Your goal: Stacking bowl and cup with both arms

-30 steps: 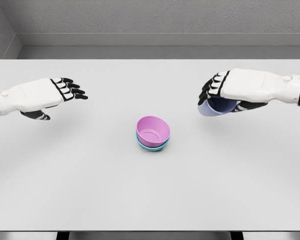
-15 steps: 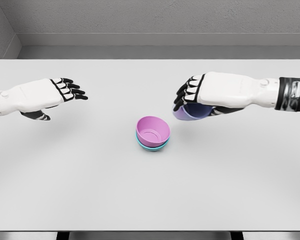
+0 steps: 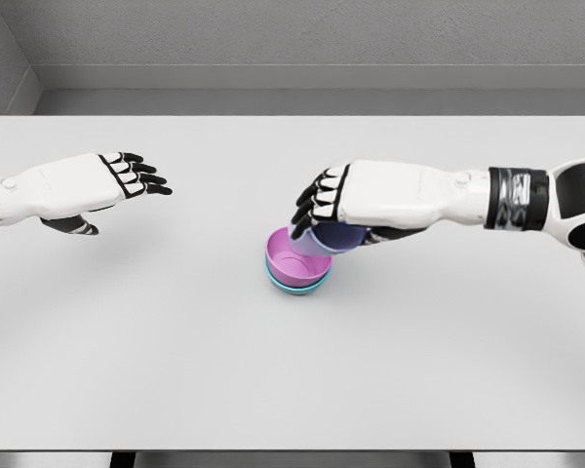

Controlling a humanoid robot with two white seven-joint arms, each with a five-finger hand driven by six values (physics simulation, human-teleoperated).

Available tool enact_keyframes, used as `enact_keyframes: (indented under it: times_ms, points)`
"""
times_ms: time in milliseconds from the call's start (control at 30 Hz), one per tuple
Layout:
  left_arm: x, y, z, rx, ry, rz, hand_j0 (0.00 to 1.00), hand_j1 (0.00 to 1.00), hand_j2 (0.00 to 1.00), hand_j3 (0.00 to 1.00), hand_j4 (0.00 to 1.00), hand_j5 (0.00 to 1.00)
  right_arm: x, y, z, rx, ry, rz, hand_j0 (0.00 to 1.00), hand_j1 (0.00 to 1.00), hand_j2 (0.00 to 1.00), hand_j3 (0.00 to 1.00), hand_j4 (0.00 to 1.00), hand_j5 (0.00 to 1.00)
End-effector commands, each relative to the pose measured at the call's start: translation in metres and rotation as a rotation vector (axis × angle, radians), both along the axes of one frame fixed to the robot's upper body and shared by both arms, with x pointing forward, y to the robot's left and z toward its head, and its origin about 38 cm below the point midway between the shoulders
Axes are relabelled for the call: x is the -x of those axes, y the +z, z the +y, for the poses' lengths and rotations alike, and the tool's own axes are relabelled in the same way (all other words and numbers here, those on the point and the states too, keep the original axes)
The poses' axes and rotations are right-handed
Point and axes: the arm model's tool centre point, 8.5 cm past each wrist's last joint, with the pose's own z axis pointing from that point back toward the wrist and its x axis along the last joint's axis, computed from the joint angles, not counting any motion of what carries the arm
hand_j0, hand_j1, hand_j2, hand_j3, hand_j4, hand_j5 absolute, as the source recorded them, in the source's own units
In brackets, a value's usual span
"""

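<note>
the right hand, clenched on the cup, has swept in from the right to just above the pink bowl, so stacking looks imminent, while the left hand hangs released, well left of it.

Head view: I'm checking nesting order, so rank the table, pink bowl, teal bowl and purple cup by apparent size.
1. Table, by far.
2. Pink bowl and teal bowl: unsure, the teal one is mostly hidden beneath the pink.
3. Purple cup, partly covered by the right robot hand.

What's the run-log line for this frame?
right hand: holding purple cup | over pink bowl nested in teal bowl | left hand: open, idle
</note>
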Motion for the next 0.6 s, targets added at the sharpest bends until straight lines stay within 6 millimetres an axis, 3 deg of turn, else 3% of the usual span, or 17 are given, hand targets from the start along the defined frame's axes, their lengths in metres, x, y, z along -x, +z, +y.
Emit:
enact_keyframes:
  times_ms: [0, 100, 567]
  points:
    - [0.0, 0.001, 0.0, 0.005, 0.002, 0.001, 1.0, 1.0, 1.0, 1.0, 1.0, 1.0, 0.001, -0.007, 0.004, 0.006, 0.007, 0.021, 0.75, 0.75, 0.75, 0.75, 0.75, 0.75]
    - [0.0, 0.001, 0.0, 0.005, 0.002, 0.001, 1.0, 1.0, 1.0, 1.0, 1.0, 1.0, -0.007, -0.019, 0.002, 0.016, -0.013, 0.054, 0.75, 0.75, 0.75, 0.75, 0.75, 0.75]
    - [0.001, -0.001, 0.001, 0.005, 0.003, 0.005, 1.0, 1.0, 1.0, 1.0, 1.0, 1.0, -0.013, -0.031, 0.009, 0.023, -0.017, 0.086, 0.76, 0.76, 0.76, 0.76, 0.76, 0.76]
